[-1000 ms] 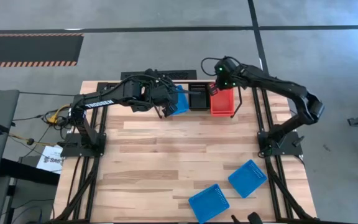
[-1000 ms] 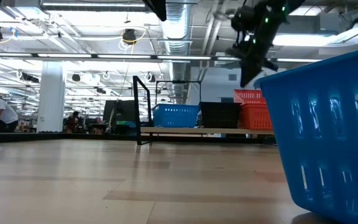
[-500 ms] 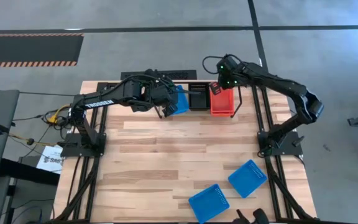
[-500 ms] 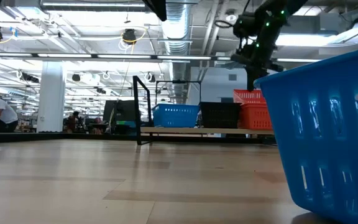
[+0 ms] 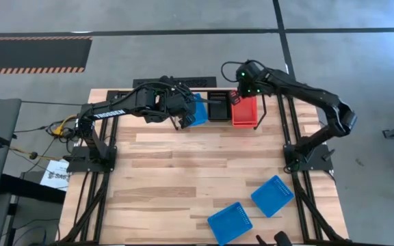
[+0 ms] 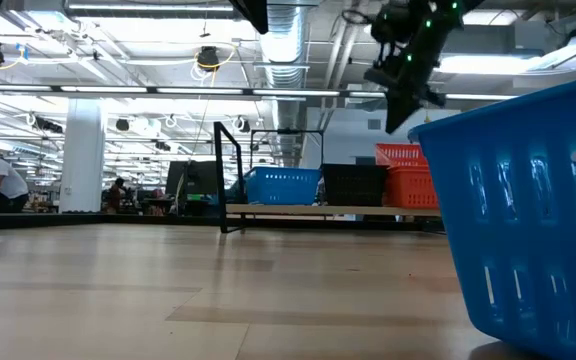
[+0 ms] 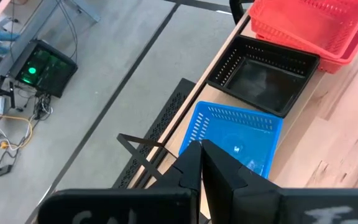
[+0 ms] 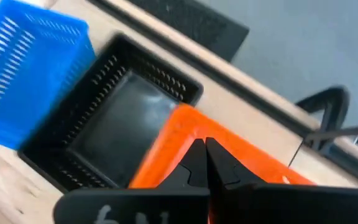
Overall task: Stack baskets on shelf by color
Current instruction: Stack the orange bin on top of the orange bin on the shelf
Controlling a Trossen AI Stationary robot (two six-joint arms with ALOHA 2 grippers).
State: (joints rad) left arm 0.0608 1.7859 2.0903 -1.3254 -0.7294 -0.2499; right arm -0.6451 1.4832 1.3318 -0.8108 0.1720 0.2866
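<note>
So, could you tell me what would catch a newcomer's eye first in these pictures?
Probably the bright row on the shelf at the table's far edge: a blue basket, a black basket and a red stack side by side. Both arms reach there, the left gripper at the blue basket and the right gripper over the red stack, fingers shut. Two more blue baskets lie at the near right corner.

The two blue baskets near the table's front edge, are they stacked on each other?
No, the two blue baskets lie side by side, apart.
</note>
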